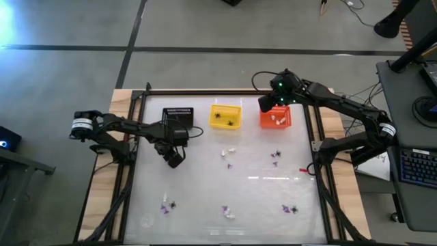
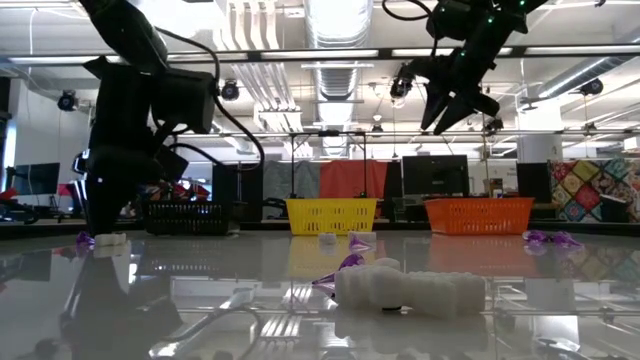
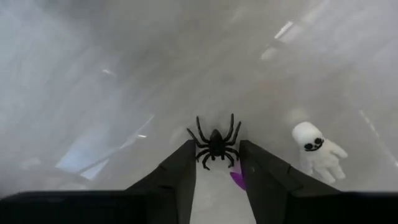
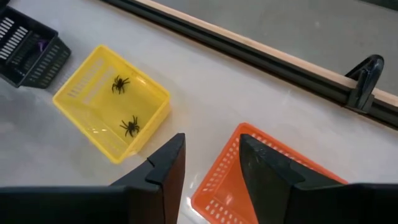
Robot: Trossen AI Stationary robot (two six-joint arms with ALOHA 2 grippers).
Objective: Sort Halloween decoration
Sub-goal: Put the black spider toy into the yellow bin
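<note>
My left gripper [image 3: 216, 163] points down at the table's left middle [image 1: 174, 161], open. A black spider [image 3: 216, 144] lies flat on the table between its fingertips. Beside it lie a white ghost [image 3: 318, 149] and a purple piece [image 3: 237, 180], partly hidden by one finger. My right gripper [image 4: 211, 155] hangs open and slanting over the far-left corner of the orange basket [image 4: 261, 168], nothing between its fingers [image 1: 268, 104]. The yellow basket [image 4: 93, 93] holds two black spiders [image 4: 129, 126]. My left gripper's fingertips [image 3: 186, 152] stand on either side of the black spider, coming from above and pointing down. The spider lies on the table. Whether the fingers touch its legs [image 3: 194, 135], I cannot tell.
Black [image 1: 178, 111], yellow [image 1: 225, 106] and orange [image 1: 289, 117] baskets stand in a row along the far edge. Small purple, white and black trinkets lie scattered mid-table [image 1: 228, 152] [image 1: 276, 157] and near the front edge [image 1: 167, 205] [image 1: 227, 213] [image 1: 290, 209]. A raised frame [image 1: 225, 91] rims the table.
</note>
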